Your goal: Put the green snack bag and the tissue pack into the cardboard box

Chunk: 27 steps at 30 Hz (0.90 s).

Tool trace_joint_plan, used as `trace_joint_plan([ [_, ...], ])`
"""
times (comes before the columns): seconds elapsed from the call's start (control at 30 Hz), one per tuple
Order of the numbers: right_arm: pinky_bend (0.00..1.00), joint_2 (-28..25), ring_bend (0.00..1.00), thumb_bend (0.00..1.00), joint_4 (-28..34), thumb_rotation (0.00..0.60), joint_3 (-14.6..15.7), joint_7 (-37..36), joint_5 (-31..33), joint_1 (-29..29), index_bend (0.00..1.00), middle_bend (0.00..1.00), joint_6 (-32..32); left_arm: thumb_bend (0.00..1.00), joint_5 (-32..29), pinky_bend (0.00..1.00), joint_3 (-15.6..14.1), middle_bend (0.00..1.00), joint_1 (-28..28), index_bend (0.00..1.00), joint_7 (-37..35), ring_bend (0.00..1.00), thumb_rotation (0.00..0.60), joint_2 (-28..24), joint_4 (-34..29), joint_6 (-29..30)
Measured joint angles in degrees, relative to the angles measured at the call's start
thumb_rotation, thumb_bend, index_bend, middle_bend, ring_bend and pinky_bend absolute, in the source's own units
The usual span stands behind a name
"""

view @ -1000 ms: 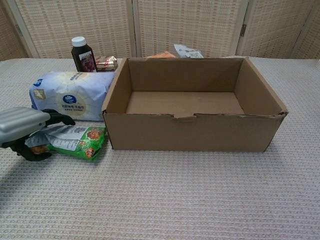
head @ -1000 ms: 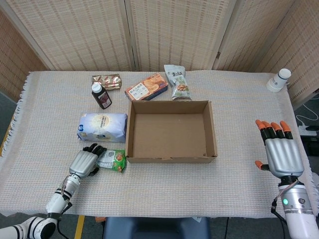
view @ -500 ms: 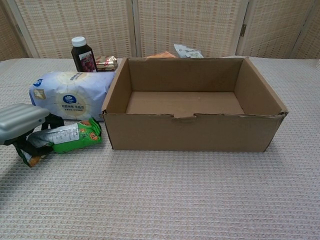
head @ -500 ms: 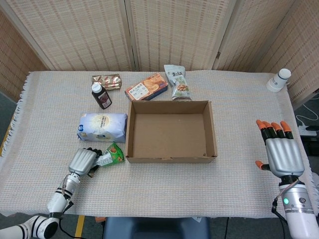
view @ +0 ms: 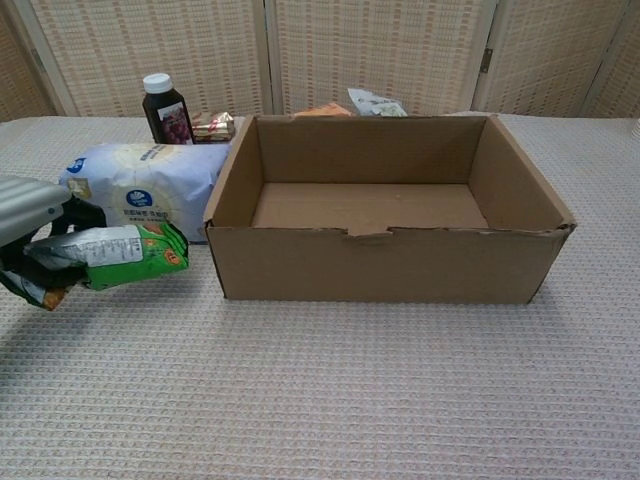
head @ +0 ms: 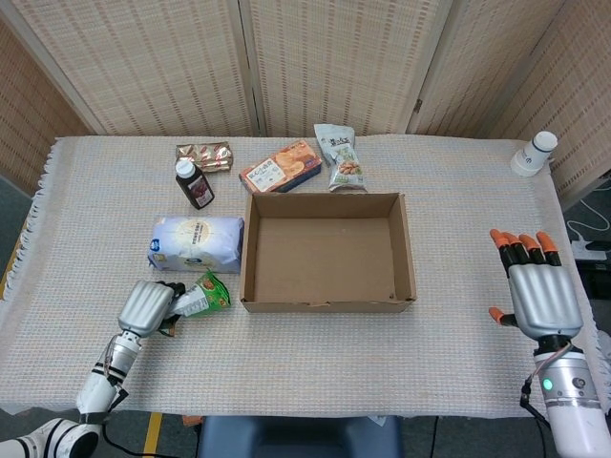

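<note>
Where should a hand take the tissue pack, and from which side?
Probably from above, across the short width of the tissue pack. It lies flat, its right end close against the cardboard box, so fingers fit only along its near and far long sides.

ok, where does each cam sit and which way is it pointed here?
Head view: high above the table's near edge, tilted down; sees the whole tabletop, the left hand holding the green snack bag, the right hand spread at the far right, both forearms.
Chest view: lower, but well above the tabletop, facing the front wall of the cardboard box; only part of the left hand shows at the left edge.
Shared: box, snack bag, tissue pack, dark bottle, left hand.
</note>
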<state>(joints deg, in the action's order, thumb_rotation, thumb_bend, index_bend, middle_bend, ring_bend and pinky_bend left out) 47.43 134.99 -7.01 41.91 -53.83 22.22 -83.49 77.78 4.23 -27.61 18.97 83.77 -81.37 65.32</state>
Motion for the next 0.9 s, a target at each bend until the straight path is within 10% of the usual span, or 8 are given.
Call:
trace_joint_plan([
  [0.9,0.07,-0.3,0.0,0.06,0.0,0.6,0.3,-0.8,-1.1,-0.1,0.07,0.11,0.0,0.47,-3.9,0.8,5.8,0.8,-2.1,0.75,15.4,0.7,0.6,-17.9,-20.0,3.4],
])
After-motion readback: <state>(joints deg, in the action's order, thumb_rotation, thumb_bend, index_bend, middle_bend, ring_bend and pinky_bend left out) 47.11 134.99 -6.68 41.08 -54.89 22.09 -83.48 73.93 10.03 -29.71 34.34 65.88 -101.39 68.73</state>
